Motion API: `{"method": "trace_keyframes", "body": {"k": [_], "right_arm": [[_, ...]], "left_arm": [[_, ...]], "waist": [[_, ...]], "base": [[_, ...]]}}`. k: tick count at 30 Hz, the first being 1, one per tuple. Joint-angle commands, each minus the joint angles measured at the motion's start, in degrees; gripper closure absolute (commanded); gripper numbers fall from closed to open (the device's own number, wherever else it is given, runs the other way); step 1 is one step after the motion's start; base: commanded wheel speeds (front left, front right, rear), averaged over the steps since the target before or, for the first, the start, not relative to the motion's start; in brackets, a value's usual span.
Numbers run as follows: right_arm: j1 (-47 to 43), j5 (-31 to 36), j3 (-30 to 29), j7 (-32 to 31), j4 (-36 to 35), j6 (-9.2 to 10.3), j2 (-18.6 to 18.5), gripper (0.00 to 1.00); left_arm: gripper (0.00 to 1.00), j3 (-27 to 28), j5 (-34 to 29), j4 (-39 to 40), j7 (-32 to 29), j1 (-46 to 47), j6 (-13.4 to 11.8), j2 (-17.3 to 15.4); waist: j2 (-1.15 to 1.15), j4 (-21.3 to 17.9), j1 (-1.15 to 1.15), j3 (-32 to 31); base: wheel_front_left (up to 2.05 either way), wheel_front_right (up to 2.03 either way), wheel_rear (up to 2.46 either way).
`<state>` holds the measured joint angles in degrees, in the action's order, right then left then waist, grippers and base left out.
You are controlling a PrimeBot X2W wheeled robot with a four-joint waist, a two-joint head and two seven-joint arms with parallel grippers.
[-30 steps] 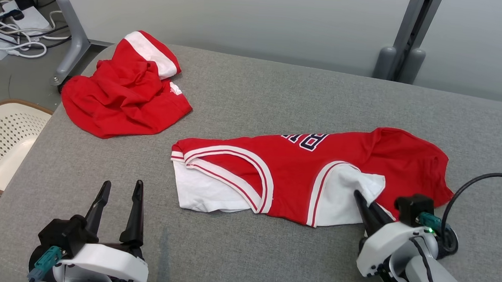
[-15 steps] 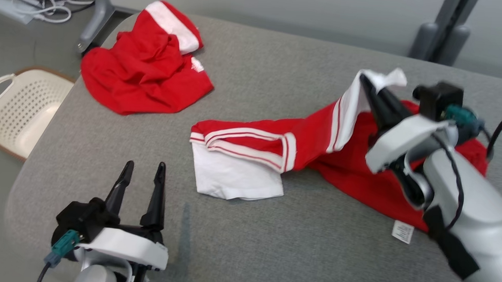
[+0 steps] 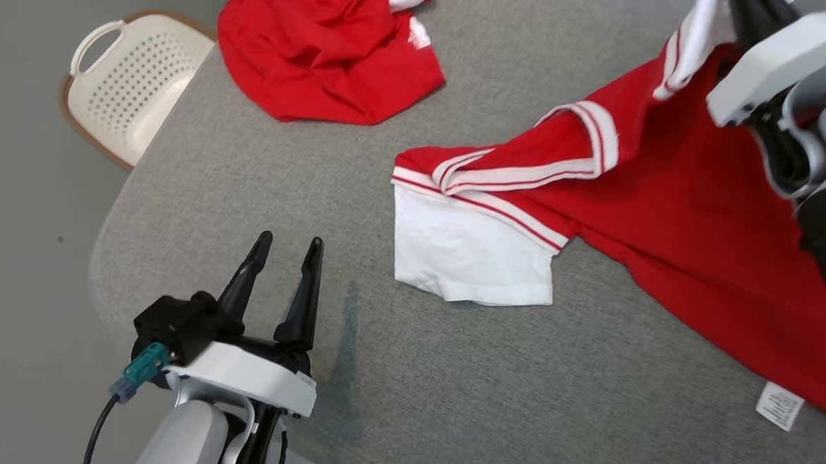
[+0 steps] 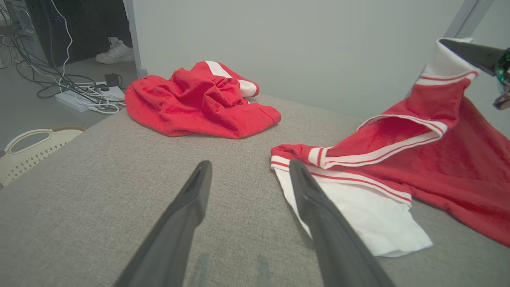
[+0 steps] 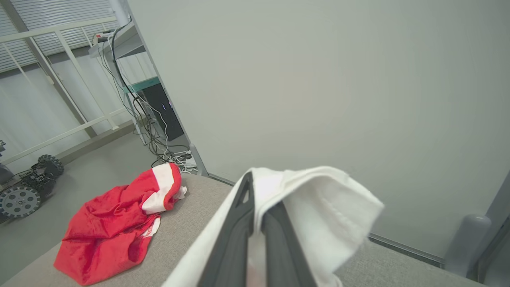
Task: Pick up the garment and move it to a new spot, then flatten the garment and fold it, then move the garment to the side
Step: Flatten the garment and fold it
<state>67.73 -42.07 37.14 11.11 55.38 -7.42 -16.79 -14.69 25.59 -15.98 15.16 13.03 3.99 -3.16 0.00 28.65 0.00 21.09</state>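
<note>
**A:** What is the right claw [image 5: 258, 205] doing?

**B:** It is clenched on a white edge of the garment [image 3: 703, 226], lifting that corner at one o'clock in the head view. In its own wrist view the cloth is pinched between the dark fingers [image 5: 235, 235].

**A:** And the left claw [image 3: 290, 243]?

**B:** Spread apart and gripping nothing, low at seven o'clock, above bare fabric.

**A:** Describe the garment.

**B:** A red jersey with white bands edged in red stripes. One end hangs from the claw; the rest slopes down to the surface from the centre towards four o'clock. A white sleeve [image 3: 471, 260] lies flat at the centre, and a small white tag [image 3: 778, 405] shows at the red body's lower edge (print unreadable).

**A:** And around it?

**B:** A grey upholstered surface [image 3: 446, 403] with a rounded corner. A second red garment [image 3: 330, 51] lies crumpled at eleven o'clock, well apart. A pale perforated basket [image 3: 132, 69] sits on the floor at ten o'clock. Behind are a plain grey wall [image 5: 318, 79] and tangled cables [image 4: 79, 91].
</note>
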Motion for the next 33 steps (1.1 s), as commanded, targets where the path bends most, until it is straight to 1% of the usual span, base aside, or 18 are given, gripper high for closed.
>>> {"method": "trace_keyframes", "body": {"k": [1, 4, 5, 6, 9, 13, 19, 20, 25, 27, 29, 31, 33], "right_arm": [[1.3, -0.5, 0.1, 0.1, 1.1, -0.13, -1.0, 1.0], [4.0, -0.1, 1.9, 1.1, 3.3, -0.13, -2.1, 1.0], [4.2, -0.4, 2.5, 1.5, 3.7, -0.13, -2.0, 0.8], [4.3, -1.0, 2.9, 1.8, 4.2, -0.13, -2.2, 0.0], [3.4, -2.7, 4.2, 2.2, 4.9, -0.13, -2.5, 0.0], [0.9, -5.2, 7.4, 1.6, 4.0, -0.13, -2.6, 0.0], [-2.5, -8.2, 12.1, 2.9, -0.5, -0.13, -3.0, 0.0], [-2.5, -8.2, 12.1, 2.9, -0.5, -0.13, -3.0, 0.0], [-6.4, -9.5, 14.8, 3.9, -5.5, -0.13, -3.7, 0.0], [-8.1, -10.1, 15.0, 4.1, -7.7, -0.13, -4.0, 0.0], [-9.8, -9.6, 13.9, 4.2, -10.5, -0.13, -4.5, 0.0], [-12.8, -8.5, 12.0, 4.1, -13.2, -0.13, -4.7, 0.0], [-16.0, -7.7, 8.9, 4.1, -15.4, -0.13, -4.8, 0.0]], "left_arm": [[0.0, 0.0, -0.4, -0.1, 0.1, 1.4, 0.5, -0.2], [0.0, -0.4, -0.6, -0.5, 0.1, 2.0, 0.8, 0.0], [0.0, -0.4, -0.7, -0.6, 0.1, 2.1, 0.9, 0.1], [0.0, -0.3, -0.8, -0.7, 0.1, 2.1, 0.9, 0.1], [0.0, 0.2, -1.2, -1.0, 0.1, 2.0, 0.8, 0.2], [0.0, 0.8, -1.9, -1.2, 0.1, 1.8, 0.9, 0.2], [0.0, 2.5, -3.4, -1.4, 0.1, 0.7, 0.9, -0.2], [0.0, 2.5, -3.4, -1.4, 0.1, 0.7, 0.9, -0.2], [0.0, 4.4, -4.3, -1.7, 0.1, -0.3, 0.5, -1.7], [0.0, 4.9, -4.4, -1.8, 0.1, -1.0, 0.2, -2.6], [0.0, 5.5, -4.6, -1.7, 0.1, -1.3, -0.2, -3.3], [0.0, 5.8, -4.7, -1.3, -0.2, -2.0, -0.7, -3.8], [0.0, 6.1, -4.6, -1.0, -0.5, -2.8, -1.2, -4.4]], "waist": [[0.0, 2.0, 0.0, 2.4], [0.0, 2.9, 0.0, 3.4], [0.0, 3.0, 0.0, 3.5], [0.0, 3.0, 0.0, 3.5], [0.0, 2.0, 0.0, 2.8], [0.0, -0.4, 0.0, 0.8], [0.0, -6.1, 0.0, -3.1], [0.0, -6.1, 0.0, -3.1], [0.0, -11.5, 0.0, -7.0], [0.0, -13.5, 0.0, -8.5], [0.0, -15.4, 0.0, -9.9], [0.0, -17.1, 0.0, -11.3], [0.0, -18.8, 0.0, -12.8]], "base": [[0.0, 0.0, 0.0], [0.0, 0.0, 0.0], [0.0, 0.0, 0.0], [0.0, 0.0, 0.0], [0.0, 0.0, 0.0], [0.0, 0.0, 0.0], [0.0, 0.0, 0.0], [0.0, 0.0, 0.0], [0.0, 0.0, 0.0], [0.0, 0.0, 0.0], [0.0, 0.0, 0.0], [0.0, 0.0, 0.0], [0.0, 0.0, 0.0]]}}
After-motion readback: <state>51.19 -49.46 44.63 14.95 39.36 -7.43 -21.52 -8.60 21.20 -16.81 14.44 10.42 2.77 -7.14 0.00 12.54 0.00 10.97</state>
